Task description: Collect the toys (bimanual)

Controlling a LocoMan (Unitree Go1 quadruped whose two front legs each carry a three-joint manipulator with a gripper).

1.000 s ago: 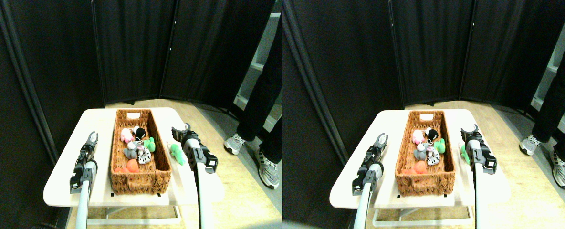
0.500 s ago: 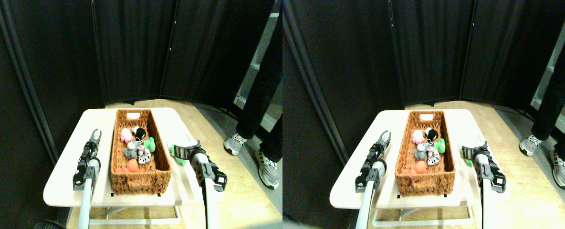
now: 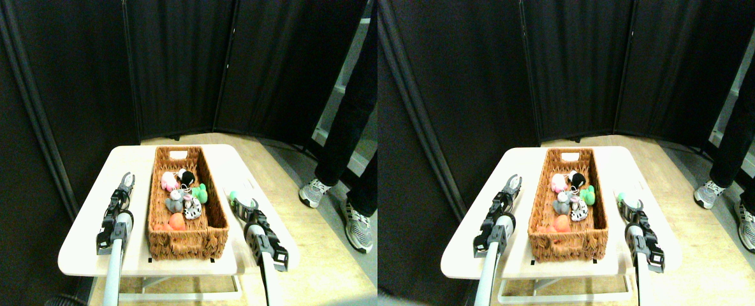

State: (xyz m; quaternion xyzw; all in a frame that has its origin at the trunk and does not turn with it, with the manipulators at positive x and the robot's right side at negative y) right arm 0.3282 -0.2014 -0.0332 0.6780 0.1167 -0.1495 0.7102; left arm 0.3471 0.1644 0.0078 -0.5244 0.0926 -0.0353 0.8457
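Near the table's (image 3: 90, 255) right edge a green toy (image 3: 233, 195) is seen just beyond the right gripper's tip, not held. Other toys (image 3: 183, 191) are kept inside the basket (image 3: 186, 239). The left gripper (image 3: 126, 180) is held spread.

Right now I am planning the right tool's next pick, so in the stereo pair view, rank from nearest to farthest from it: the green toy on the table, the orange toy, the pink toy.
1. Green soft toy, on the table just beyond the right tool.
2. Orange soft toy, near end of the brown wicker basket, to its left.
3. Pink soft toy, farther back in the basket.
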